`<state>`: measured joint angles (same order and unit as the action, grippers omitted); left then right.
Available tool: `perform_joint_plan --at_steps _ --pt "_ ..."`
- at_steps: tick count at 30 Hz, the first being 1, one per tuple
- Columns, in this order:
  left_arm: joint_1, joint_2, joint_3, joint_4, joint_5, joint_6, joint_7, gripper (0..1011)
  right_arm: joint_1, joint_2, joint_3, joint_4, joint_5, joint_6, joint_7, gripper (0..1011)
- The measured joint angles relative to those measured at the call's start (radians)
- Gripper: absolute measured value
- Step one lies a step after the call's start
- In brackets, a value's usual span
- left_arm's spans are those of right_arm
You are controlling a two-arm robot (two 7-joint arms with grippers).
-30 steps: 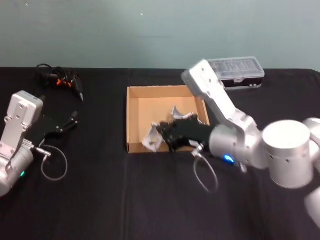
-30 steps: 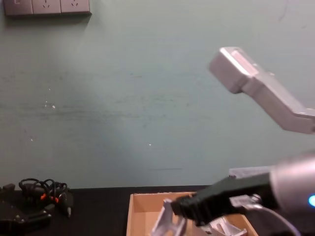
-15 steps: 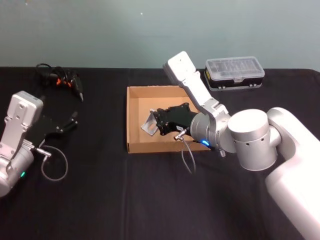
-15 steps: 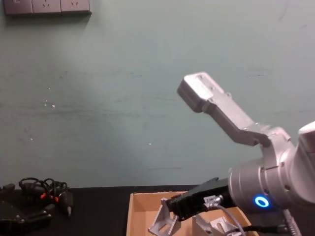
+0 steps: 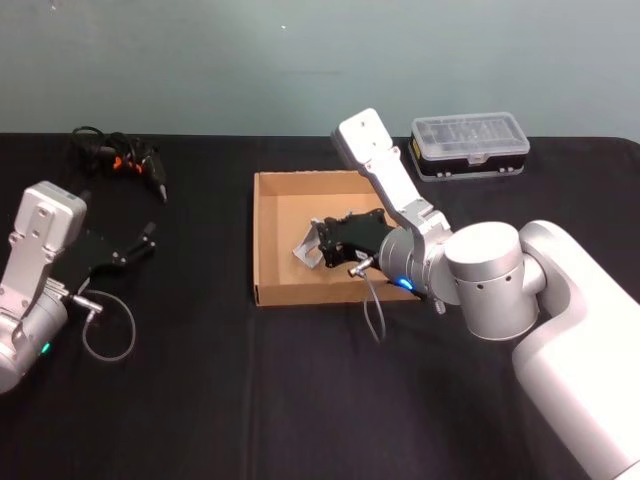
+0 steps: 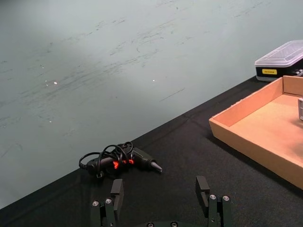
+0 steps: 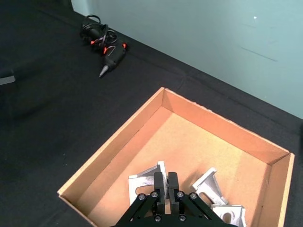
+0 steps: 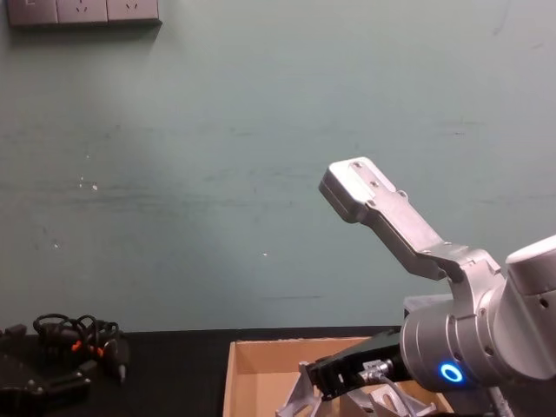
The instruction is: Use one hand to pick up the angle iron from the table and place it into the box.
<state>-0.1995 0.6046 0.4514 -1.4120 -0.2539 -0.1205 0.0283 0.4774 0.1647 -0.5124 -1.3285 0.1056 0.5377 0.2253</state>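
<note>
right tool (image 7: 166, 190) clamped on angle iron (image 7: 146, 185) above box (image 5: 268, 235) floor, two more brackets (image 7: 213, 189) beside. left tool (image 6: 161, 204) spread wide, parked over surface (image 5: 200, 380).

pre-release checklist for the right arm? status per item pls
1. Right gripper over the box: ok.
2. Jaws shut on the angle iron: ok.
3. Held angle iron resting on the box floor: cannot tell.
4. Drop spot free of the other brackets: ok; they lie beside it.
5. Left gripper open, parked away from the box: ok.
6. Glue gun outside the box: ok.
</note>
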Motion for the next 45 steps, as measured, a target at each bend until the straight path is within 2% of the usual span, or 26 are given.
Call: perform_joint_plan --at_steps 10,13,18,19,22,26,29,30,39,43,45 --pt "0.0 0.0 0.0 0.0 0.0 0.0 0.0 1000 -0.001 0.0 0.0 0.001 -0.001 -0.001 0.0 58" --pt "0.0 0.0 0.0 0.0 0.0 0.0 0.0 1000 0.0 0.0 -0.001 0.0 -0.001 -0.001 0.0 97" --pt "0.0 0.0 0.0 0.0 0.0 0.0 0.0 1000 0.0 0.0 -0.001 -0.001 0.0 0.001 0.0 253" --pt "0.0 0.0 0.0 0.0 0.0 0.0 0.0 1000 0.0 0.001 -0.001 -0.002 0.0 0.001 0.0 311" --pt "0.0 0.0 0.0 0.0 0.0 0.0 0.0 1000 0.0 0.001 -0.002 -0.002 0.0 0.002 0.0 367" --pt "0.0 0.0 0.0 0.0 0.0 0.0 0.0 1000 0.0 0.001 -0.002 -0.002 0.0 0.002 0.0 533" --pt "0.0 0.0 0.0 0.0 0.0 0.0 0.0 1000 0.0 0.001 -0.002 -0.003 0.0 0.002 0.001 594" --pt "0.0 0.0 0.0 0.0 0.0 0.0 0.0 1000 0.0 0.001 -0.002 -0.003 0.0 0.003 0.001 654" --pt "0.0 0.0 0.0 0.0 0.0 0.0 0.0 1000 0.0 0.001 -0.003 -0.003 0.001 0.004 0.001 915" --pt "0.0 0.0 0.0 0.0 0.0 0.0 0.0 1000 -0.004 0.006 -0.002 -0.014 -0.002 -0.007 0.006 1000" --pt "0.0 0.0 0.0 0.0 0.0 0.0 0.0 1000 -0.017 0.015 0.003 -0.032 -0.004 -0.02 0.015 1002"
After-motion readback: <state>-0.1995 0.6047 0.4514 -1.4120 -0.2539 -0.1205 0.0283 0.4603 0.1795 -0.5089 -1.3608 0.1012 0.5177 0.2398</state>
